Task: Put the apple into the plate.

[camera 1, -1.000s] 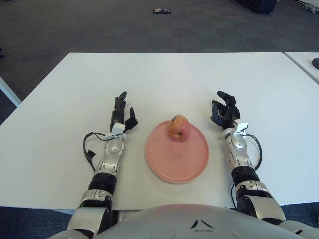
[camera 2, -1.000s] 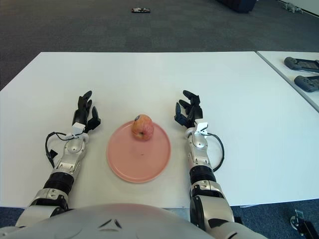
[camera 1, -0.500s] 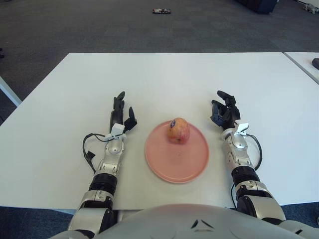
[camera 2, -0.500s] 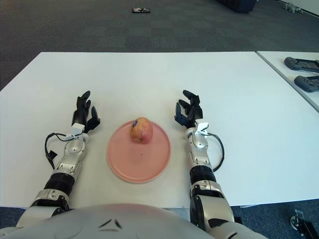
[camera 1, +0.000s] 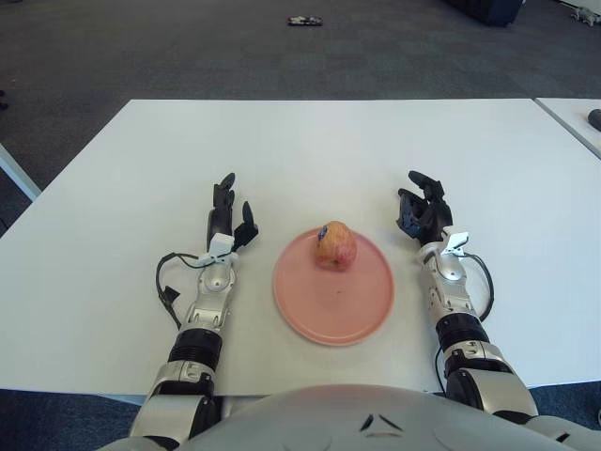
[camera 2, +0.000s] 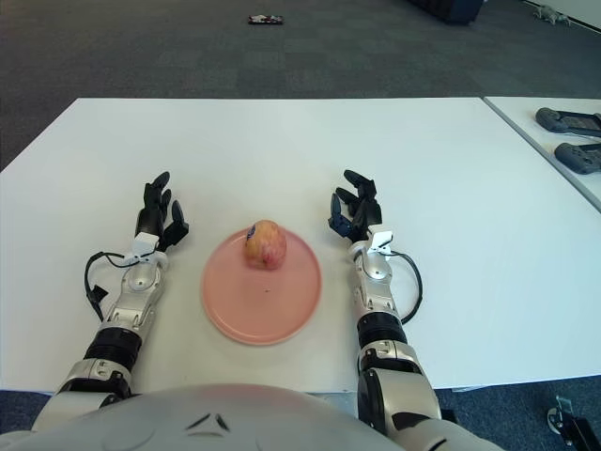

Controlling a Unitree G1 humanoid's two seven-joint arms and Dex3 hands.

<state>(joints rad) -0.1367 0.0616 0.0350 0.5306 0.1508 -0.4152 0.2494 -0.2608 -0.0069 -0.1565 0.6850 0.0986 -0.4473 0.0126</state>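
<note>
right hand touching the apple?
Apart. The left eye view shows bare plate rim and white table between the right hand and the apple.

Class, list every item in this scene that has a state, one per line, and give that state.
apple: on the pink plate, toward its far rim, held by neither hand.
pink plate: flat on the white table, holding the apple.
left hand: left of the plate, open, empty.
right hand: right of the plate, fingers relaxed, empty.
</note>
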